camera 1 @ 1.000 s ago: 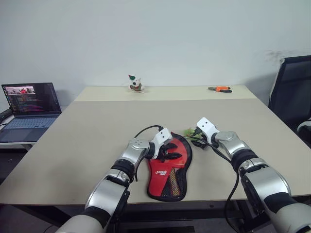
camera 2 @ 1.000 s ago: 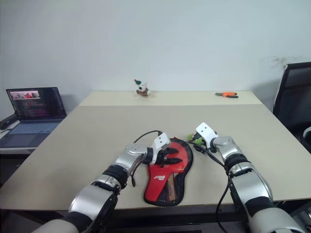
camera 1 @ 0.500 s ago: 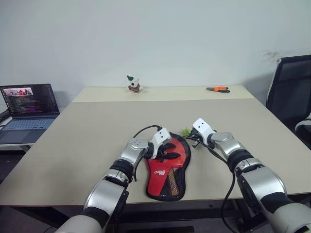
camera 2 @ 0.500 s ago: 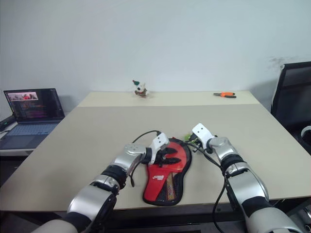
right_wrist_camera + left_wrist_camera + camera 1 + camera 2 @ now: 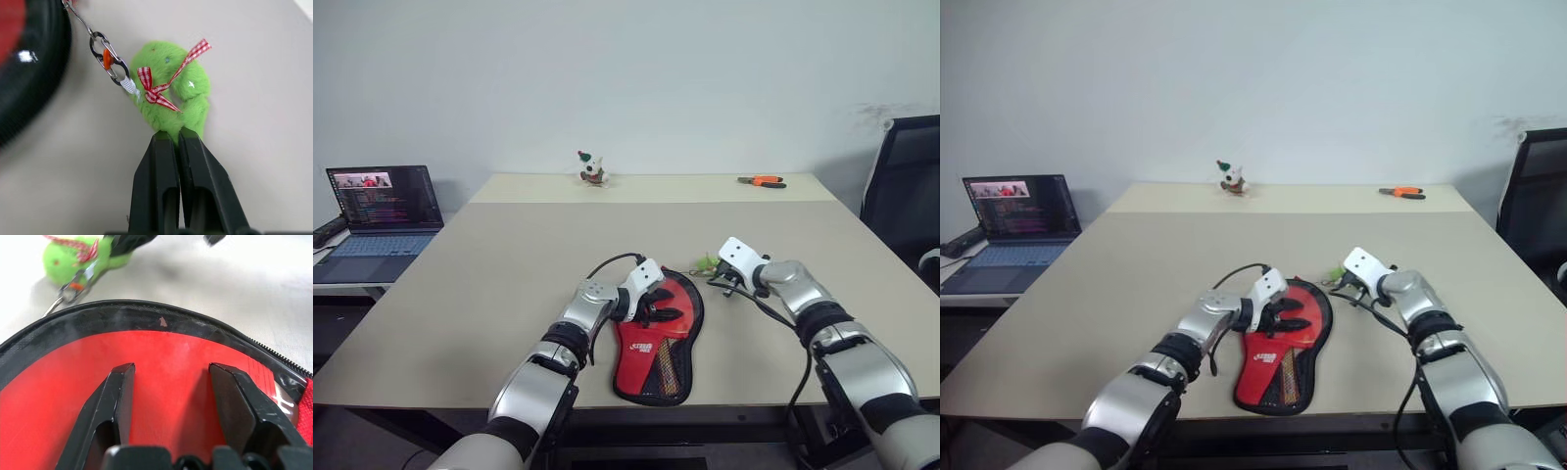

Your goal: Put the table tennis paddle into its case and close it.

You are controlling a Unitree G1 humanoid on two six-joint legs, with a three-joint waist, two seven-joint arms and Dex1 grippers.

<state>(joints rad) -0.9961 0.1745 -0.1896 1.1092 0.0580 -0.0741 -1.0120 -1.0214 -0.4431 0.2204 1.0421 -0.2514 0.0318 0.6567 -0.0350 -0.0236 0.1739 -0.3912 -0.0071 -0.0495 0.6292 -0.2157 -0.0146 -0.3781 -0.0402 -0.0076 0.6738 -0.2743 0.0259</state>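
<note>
The right gripper [image 5: 177,134] has its jaws squeezed shut on the edge of the fluffy green zipper tag with a red checked bow [image 5: 173,93]. A small metal clip [image 5: 108,58] joins that tag to the black rim of the red fabric paddle-shaped case [image 5: 656,328], just beside the jaws. The left gripper [image 5: 178,382] has its jaws partly open, pressing flat on the case's red face. I cannot tell whether the paddle is inside. The soft fluff might slip out if the pull is too hard.
</note>
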